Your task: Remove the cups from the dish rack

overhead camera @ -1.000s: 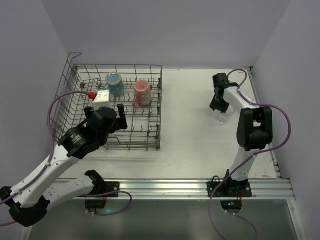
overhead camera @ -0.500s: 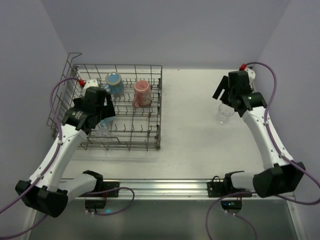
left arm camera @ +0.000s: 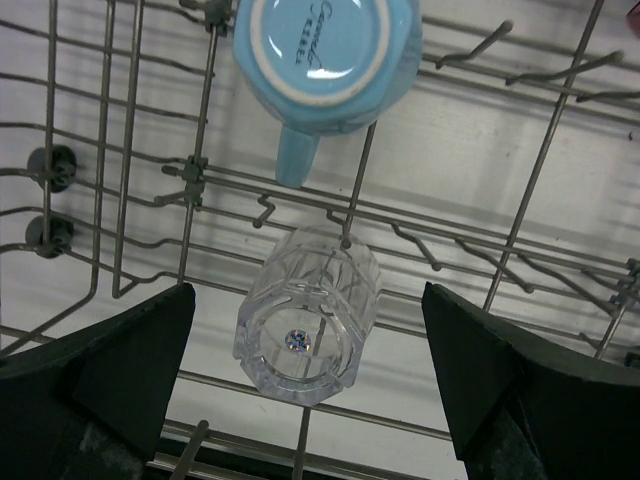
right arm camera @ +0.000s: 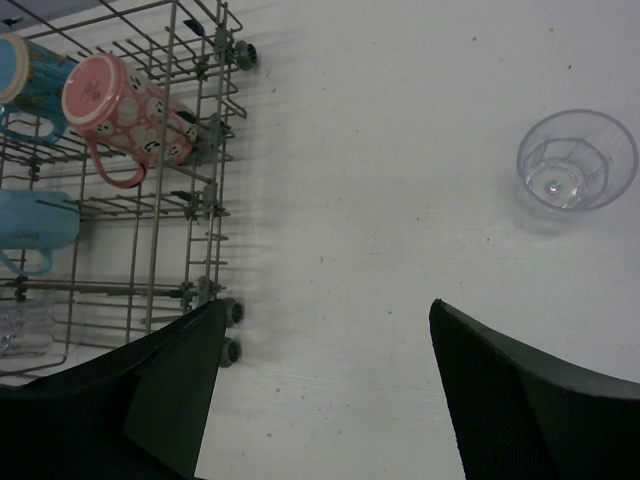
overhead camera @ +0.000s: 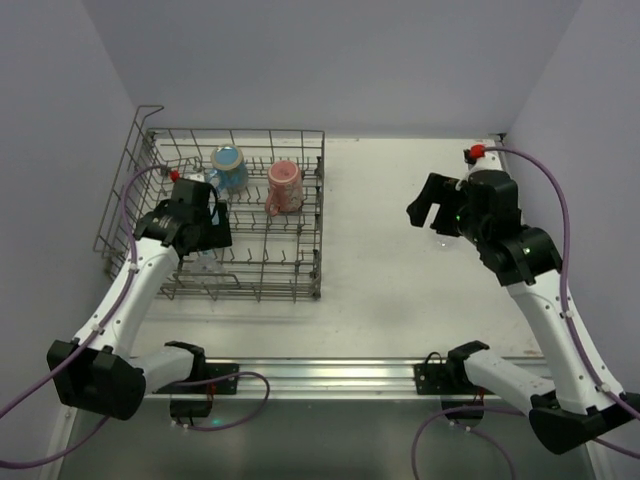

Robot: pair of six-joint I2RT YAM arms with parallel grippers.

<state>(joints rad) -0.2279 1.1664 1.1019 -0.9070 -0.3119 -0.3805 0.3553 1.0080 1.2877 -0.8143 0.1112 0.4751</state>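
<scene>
**A:** Where do we find the cups?

**B:** Four of them sit in the dish rack [overhead camera: 268, 284], which takes up the 9-to-10 o'clock part of the table [overhead camera: 380, 290] in our overhead view. A faceted clear glass [left arm camera: 305, 330] stands mouth-down over a tine towards the rack's near side. A light blue mug [left arm camera: 325, 50] sits base-up at the glass's 12 o'clock. Its handle points back at the glass and is near it without touching.

**A:** And the others?

**B:** Farther back, we see a second blue mug [overhead camera: 229, 166]. At its 3 o'clock is a pink mug [right arm camera: 125, 120] with a pale pattern, tilted among the tines. In the right wrist view its handle hangs at 6 o'clock. A clear cup [right arm camera: 577, 160] stands upright on the bare table at about 2 o'clock overhead, well apart from the rack.

**A:** How do our grippers stand?

**B:** Our left gripper [overhead camera: 203, 238] hovers over the rack above the clear glass, jaws spread wide. In its wrist view one finger [left arm camera: 110, 370] lies at the glass's 8 o'clock and the other at 4 o'clock, and neither touches it. Our right gripper [right arm camera: 328, 310] hangs over the table with its jaws parted, gripping nothing. In its wrist view the rack is at its 10 o'clock and the clear cup at its 1 o'clock.
</scene>
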